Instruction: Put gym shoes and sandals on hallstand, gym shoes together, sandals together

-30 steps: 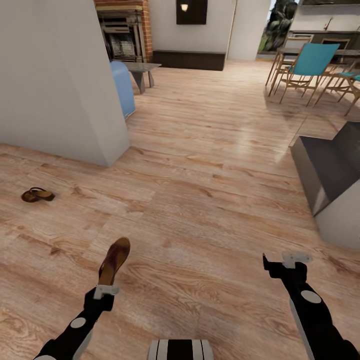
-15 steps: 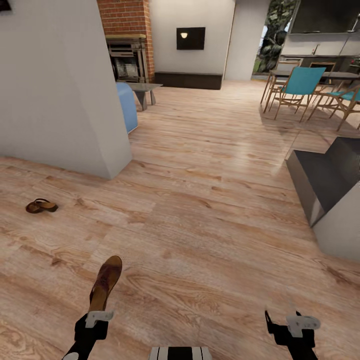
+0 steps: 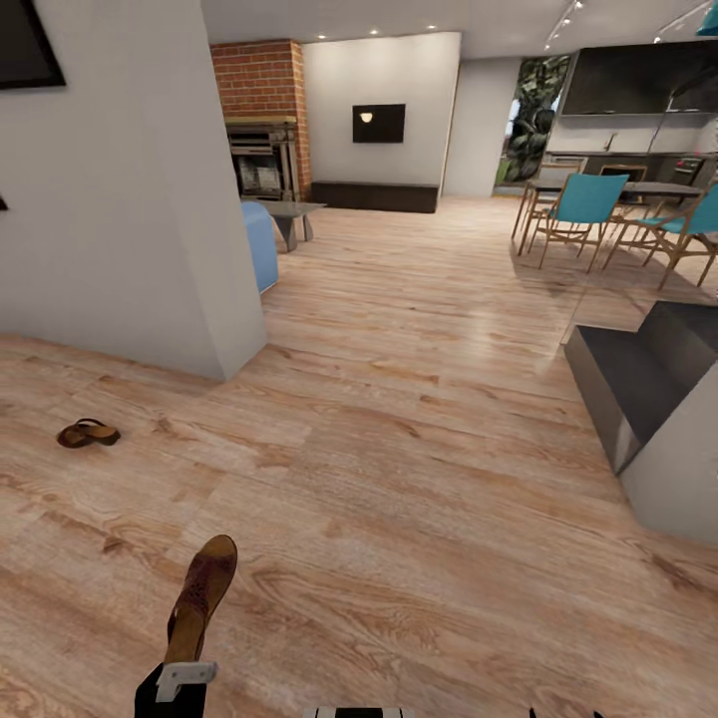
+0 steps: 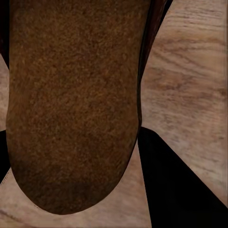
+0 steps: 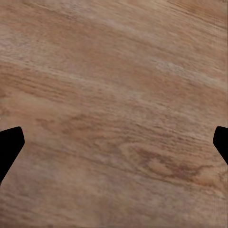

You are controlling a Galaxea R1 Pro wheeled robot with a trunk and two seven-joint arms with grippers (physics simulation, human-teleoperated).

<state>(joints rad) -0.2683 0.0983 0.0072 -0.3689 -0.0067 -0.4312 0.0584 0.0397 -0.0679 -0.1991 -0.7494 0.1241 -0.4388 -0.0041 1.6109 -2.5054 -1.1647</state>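
One brown sandal (image 3: 202, 596) is being held off the corridor floor (image 3: 419, 499) by the left gripper (image 3: 182, 676), which is being kept closed on the heel end so that the toe is projecting forward and upward, clear of the planks; in the left wrist view the sole of the sandal (image 4: 71, 104) is being seen close against the camera, with dark finger edges at either side. This grip at the heel is judged to be leaving the length of the shoe free for sliding onto a shelf. The second sandal (image 3: 88, 433) is lying flat on the floor well apart to the left, near the foot of the white wall (image 3: 130, 199). In the right wrist view the right gripper (image 5: 114, 142) is being carried wide open with nothing between its tips, bare floor (image 5: 114, 95) showing beneath, presumably kept free for the next pick. The view is being directed toward a living area with blue chairs (image 3: 578, 204) and a grey step (image 3: 628, 379).
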